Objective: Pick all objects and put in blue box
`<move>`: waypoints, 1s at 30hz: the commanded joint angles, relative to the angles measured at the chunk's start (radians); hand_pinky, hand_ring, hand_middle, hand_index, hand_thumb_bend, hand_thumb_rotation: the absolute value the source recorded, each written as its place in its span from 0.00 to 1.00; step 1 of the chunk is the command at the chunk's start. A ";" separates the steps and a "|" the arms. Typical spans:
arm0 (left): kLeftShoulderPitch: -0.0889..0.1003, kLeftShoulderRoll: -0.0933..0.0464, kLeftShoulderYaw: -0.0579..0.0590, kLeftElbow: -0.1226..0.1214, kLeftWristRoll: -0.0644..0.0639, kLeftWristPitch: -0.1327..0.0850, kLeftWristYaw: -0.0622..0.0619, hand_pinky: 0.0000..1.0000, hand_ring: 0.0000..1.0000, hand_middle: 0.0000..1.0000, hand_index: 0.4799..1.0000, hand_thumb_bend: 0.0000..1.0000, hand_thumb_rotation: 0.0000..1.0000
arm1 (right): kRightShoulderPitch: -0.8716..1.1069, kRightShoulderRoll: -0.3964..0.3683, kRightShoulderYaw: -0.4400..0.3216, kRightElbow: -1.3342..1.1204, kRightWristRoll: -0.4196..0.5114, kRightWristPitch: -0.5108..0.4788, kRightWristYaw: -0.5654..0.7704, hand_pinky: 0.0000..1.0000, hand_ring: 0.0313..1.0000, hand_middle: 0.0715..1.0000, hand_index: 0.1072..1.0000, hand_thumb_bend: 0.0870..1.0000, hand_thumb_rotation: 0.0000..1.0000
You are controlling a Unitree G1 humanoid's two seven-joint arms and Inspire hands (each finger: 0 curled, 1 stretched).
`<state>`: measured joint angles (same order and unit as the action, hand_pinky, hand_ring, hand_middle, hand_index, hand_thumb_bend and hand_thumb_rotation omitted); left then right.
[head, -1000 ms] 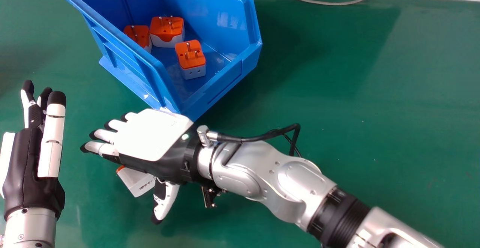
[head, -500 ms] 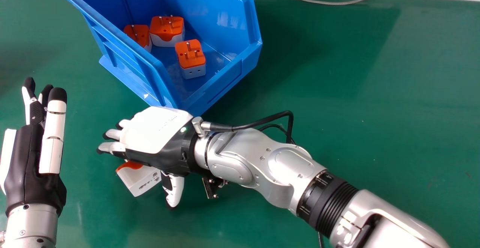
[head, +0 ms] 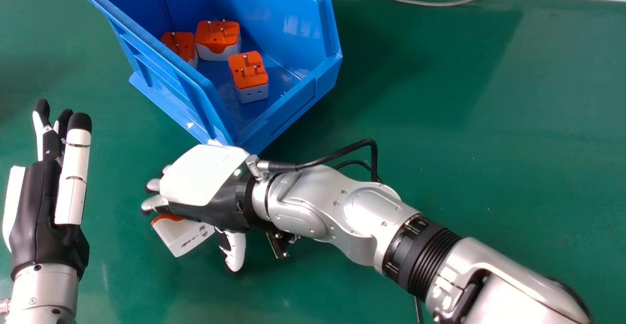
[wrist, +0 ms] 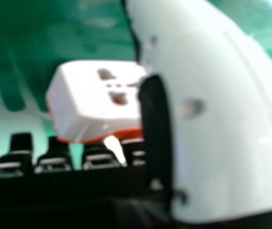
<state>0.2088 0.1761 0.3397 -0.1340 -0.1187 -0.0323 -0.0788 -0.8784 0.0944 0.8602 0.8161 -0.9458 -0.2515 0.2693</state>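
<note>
Three plug adapters (head: 248, 69) boxed, one fourth adapter (head: 178, 236) under the right hand (head: 205, 174)

The fourth adapter, white with an orange end, sits on the green table (head: 464, 118), farther from the table's far edge than the blue box (head: 298, 20). The right hand covers it from above, fingers at one side and thumb at another (whether they press on it, and how firmly, I cannot tell). Inside the box, two adapters stand side by side toward the back, the third nearer the low front edge. The left hand (head: 36, 206) is held with straight fingers, left of the box.
</note>
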 commanded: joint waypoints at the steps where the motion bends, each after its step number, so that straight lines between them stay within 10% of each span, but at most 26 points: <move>1: -0.006 0.017 0.005 -0.018 0.007 -0.019 0.003 1.00 1.00 1.00 1.00 0.52 0.92 | -0.038 0.020 0.006 -0.005 0.004 -0.016 -0.011 0.89 0.96 0.95 0.87 0.47 0.01; 25: -0.001 0.015 0.007 -0.029 0.011 -0.025 0.008 1.00 1.00 1.00 1.00 0.55 0.92 | -0.038 0.030 0.031 0.049 0.003 -0.024 -0.107 0.80 0.91 0.88 0.76 0.56 0.00; 30: 0.002 0.010 0.005 -0.040 0.010 -0.019 0.013 1.00 1.00 1.00 1.00 0.56 0.92 | -0.038 0.014 0.035 0.088 -0.003 -0.101 -0.245 0.60 0.70 0.70 0.65 0.57 0.02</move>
<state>0.2093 0.1762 0.3399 -0.1424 -0.1168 -0.0337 -0.0695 -0.8987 0.0995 0.8975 0.9058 -0.9484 -0.3220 0.0830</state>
